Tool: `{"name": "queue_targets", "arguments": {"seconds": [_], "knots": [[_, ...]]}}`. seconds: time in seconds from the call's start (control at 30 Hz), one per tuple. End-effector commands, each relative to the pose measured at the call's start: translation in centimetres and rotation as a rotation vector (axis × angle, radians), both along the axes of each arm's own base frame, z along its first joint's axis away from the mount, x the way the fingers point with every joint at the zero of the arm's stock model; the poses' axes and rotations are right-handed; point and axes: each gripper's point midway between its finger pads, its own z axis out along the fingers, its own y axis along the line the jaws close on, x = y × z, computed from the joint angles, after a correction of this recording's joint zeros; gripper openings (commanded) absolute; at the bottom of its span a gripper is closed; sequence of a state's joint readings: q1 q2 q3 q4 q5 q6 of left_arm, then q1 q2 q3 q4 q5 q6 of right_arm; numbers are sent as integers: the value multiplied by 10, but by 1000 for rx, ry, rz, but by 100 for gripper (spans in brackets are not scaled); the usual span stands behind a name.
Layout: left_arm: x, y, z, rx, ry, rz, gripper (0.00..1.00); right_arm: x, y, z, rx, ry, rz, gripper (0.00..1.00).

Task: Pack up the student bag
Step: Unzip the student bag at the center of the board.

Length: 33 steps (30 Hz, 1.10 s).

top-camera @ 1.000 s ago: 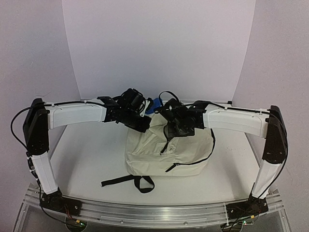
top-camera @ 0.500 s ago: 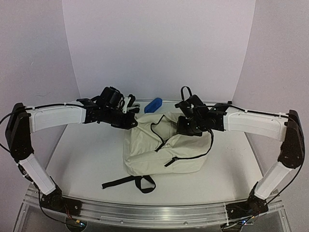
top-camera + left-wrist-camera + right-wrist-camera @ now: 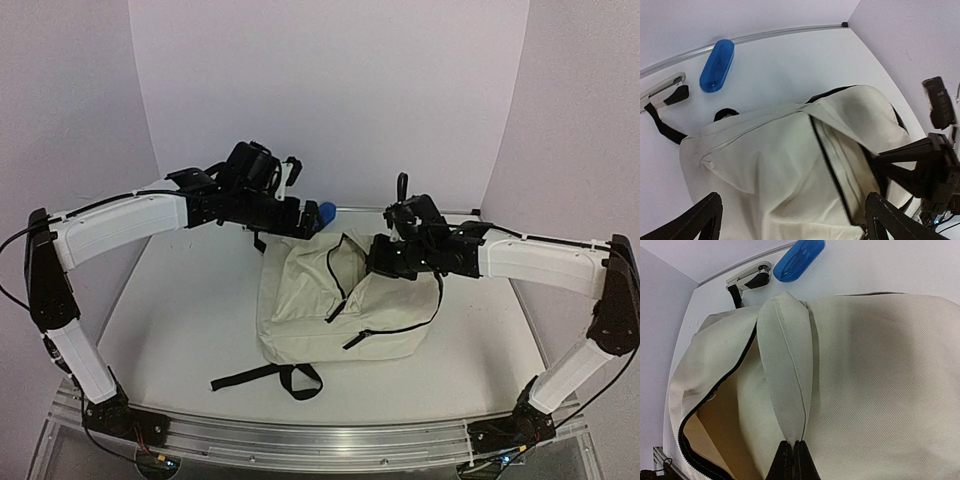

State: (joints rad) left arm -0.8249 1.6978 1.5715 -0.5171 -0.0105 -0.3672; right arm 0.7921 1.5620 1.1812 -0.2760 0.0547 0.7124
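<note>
The student bag is a cream backpack lying on the white table, its main zip partly open. My right gripper is shut on a raised fold of the bag's fabric beside the zip opening, and the pinch shows at the bottom of the right wrist view. My left gripper hovers over the bag's far left end. Its jaws stand wide open above the cream fabric, holding nothing.
A blue oblong case lies on the table just behind the bag. A small white and black object lies next to it near the back wall. A black strap trails from the bag toward the near edge.
My left gripper has opened and moved straight up, over the bag's far end. My right gripper stays pinched on the bag's fabric and has shifted only slightly.
</note>
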Motion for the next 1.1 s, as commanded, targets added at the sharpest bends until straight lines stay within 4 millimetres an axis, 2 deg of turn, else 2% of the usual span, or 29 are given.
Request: {"name": "queue_targets", "arguments": {"seconds": [0.0, 0.07, 0.13, 0.33, 0.43, 0.47, 0.53, 0.67, 0.7, 0.73, 0.77, 0.83, 0.97, 1.07], "knots": [[-9, -15, -17, 144, 0, 46, 100, 0, -1, 22, 64, -46, -4, 0], [-16, -29, -25, 202, -6, 24, 100, 0, -2, 22, 63, -49, -8, 0], [-18, -33, -30, 257, -13, 35, 100, 0, -4, 22, 61, -52, -12, 0], [-16, -33, -42, 365, -27, 47, 100, -1, -3, 21, 64, -52, -9, 0], [-16, -25, -55, 488, -27, 64, 100, -1, -4, 21, 65, -55, -12, 0], [-16, -22, -53, 515, -41, 75, 99, -1, -5, 20, 63, -54, -13, 0], [-13, -16, -49, 572, -81, 105, 89, -1, -6, 19, 61, -55, -17, 0], [-11, -10, -32, 577, -141, 138, 46, -1, -9, 16, 53, -53, -30, 0], [-10, -9, -29, 575, -152, 141, 41, -1, -10, 16, 52, -54, -34, 0], [-10, -8, -25, 573, -162, 144, 32, 0, -12, 16, 52, -56, -45, 0], [-9, -7, -23, 575, -168, 147, 30, 0, -12, 16, 50, -57, -49, 0], [-8, -2, -14, 582, -194, 159, 15, 1, -17, 18, 49, -66, -74, 0], [-3, 9, 10, 586, -251, 209, 2, 1, -23, 11, 39, -57, -106, 0], [-2, 11, 25, 537, -290, 230, 0, -1, -25, -4, 23, -29, -119, 0]]}}
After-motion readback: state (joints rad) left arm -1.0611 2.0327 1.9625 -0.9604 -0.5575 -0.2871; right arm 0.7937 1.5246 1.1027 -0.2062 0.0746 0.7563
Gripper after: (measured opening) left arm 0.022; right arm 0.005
